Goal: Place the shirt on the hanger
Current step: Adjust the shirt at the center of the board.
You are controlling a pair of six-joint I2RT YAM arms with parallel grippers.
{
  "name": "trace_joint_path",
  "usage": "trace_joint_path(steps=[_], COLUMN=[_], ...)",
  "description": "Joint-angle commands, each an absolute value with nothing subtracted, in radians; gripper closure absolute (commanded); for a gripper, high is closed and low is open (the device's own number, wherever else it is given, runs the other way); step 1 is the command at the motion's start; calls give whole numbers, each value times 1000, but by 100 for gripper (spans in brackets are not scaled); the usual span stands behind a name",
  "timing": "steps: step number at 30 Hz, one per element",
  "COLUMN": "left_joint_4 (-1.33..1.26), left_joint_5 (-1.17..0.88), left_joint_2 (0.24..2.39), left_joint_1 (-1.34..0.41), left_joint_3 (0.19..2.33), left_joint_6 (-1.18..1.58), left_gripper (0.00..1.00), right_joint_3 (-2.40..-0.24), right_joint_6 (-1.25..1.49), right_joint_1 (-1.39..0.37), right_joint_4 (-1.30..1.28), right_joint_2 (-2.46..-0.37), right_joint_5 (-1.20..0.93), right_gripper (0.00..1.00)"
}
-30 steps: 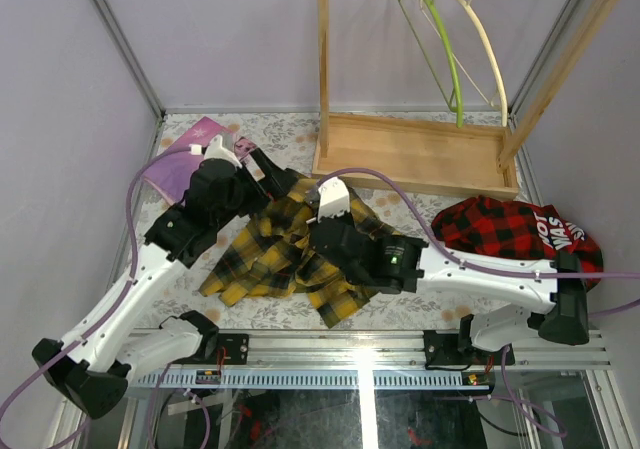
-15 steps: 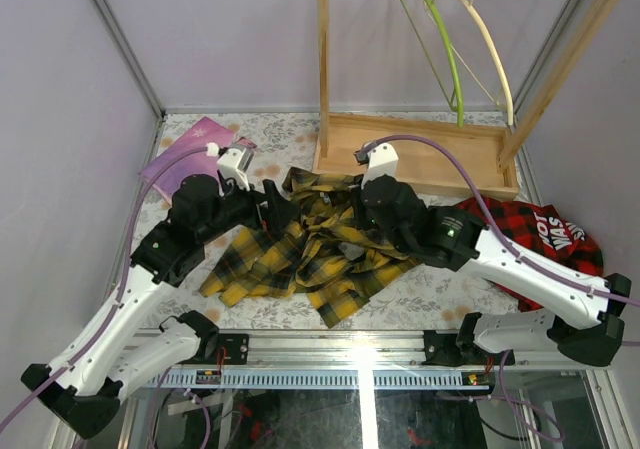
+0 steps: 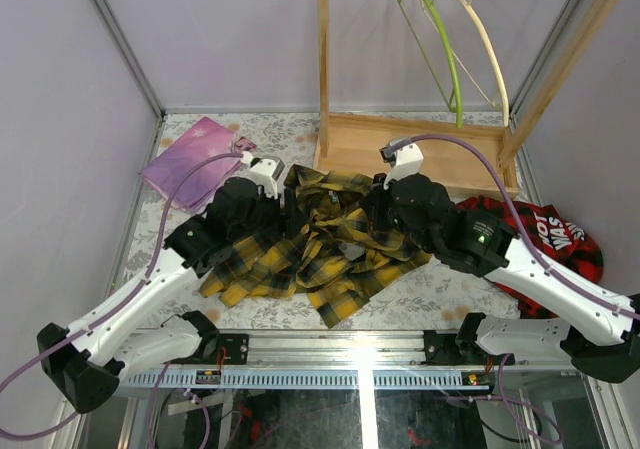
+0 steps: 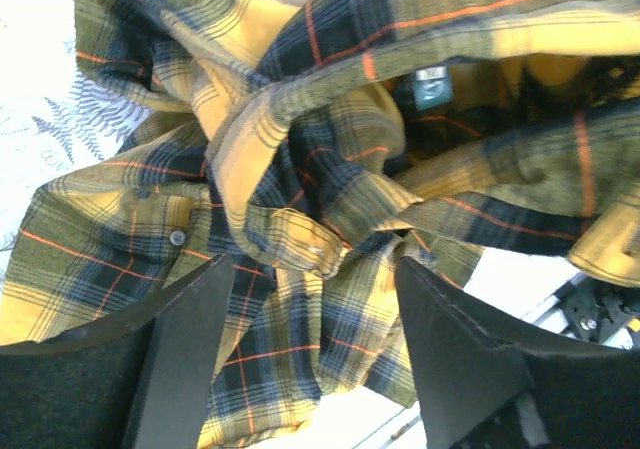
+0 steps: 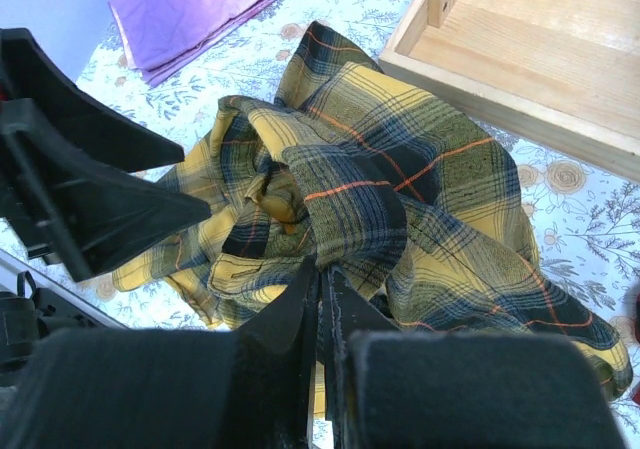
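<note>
The yellow-and-black plaid shirt (image 3: 310, 254) lies crumpled on the table between the arms. It fills the left wrist view (image 4: 300, 139) and the right wrist view (image 5: 380, 189). My right gripper (image 3: 375, 207) is shut on a fold of the shirt (image 5: 322, 265) and holds it bunched up. My left gripper (image 3: 290, 214) is open, with its jaws spread just above the shirt's crumpled middle (image 4: 315, 264). Its black fingers (image 5: 90, 199) show in the right wrist view. The pale yellow-green hanger (image 3: 450, 59) hangs from the wooden rail at the back.
A cream curved hanger (image 3: 492, 49) hangs beside the green one. The wooden rack's base tray (image 3: 410, 154) stands behind the shirt (image 5: 540, 49). A purple cloth (image 3: 195, 159) lies far left. A red-and-black plaid garment (image 3: 540, 234) lies at the right.
My right gripper has pulled a fold of the shirt toward the back right, bunching it. My left arm has swung right and now sits over the shirt's left part.
</note>
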State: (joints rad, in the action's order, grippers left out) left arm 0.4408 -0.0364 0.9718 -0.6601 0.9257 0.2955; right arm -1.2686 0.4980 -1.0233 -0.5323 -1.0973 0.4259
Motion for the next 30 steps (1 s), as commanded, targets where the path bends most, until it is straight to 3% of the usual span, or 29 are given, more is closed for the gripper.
trace_joint_path(steps=[1,5,12,18,19,30], left_joint_4=[345,340,221,209,233,525], left_joint_5=[109,216,184,207,217,176], left_joint_2=[1000,1038,1057,1065,1062,1179], left_joint_1=[-690,-701,-702,-701,-701,-765], left_joint_3=[903,894,826,846,883,1642], left_joint_6=[384,414,453,498,493,409], left_gripper=[41,53,59,96,100,100], right_joint_3=[-1262,-1257,-1231,-1188,-1201,-1652], right_joint_6=[512,512,513,463,451,197], right_joint_1=[-1017,-1017,-1017,-1017,-1018,-1017], right_joint_4=[-485,-486,-459,-403,-416,-549], right_joint_2=[-1061,-1052,-1029,-974,-974,-1119], right_joint_5=[403,398,366,367,387,564], right_gripper=[100,100,100,100,100,100])
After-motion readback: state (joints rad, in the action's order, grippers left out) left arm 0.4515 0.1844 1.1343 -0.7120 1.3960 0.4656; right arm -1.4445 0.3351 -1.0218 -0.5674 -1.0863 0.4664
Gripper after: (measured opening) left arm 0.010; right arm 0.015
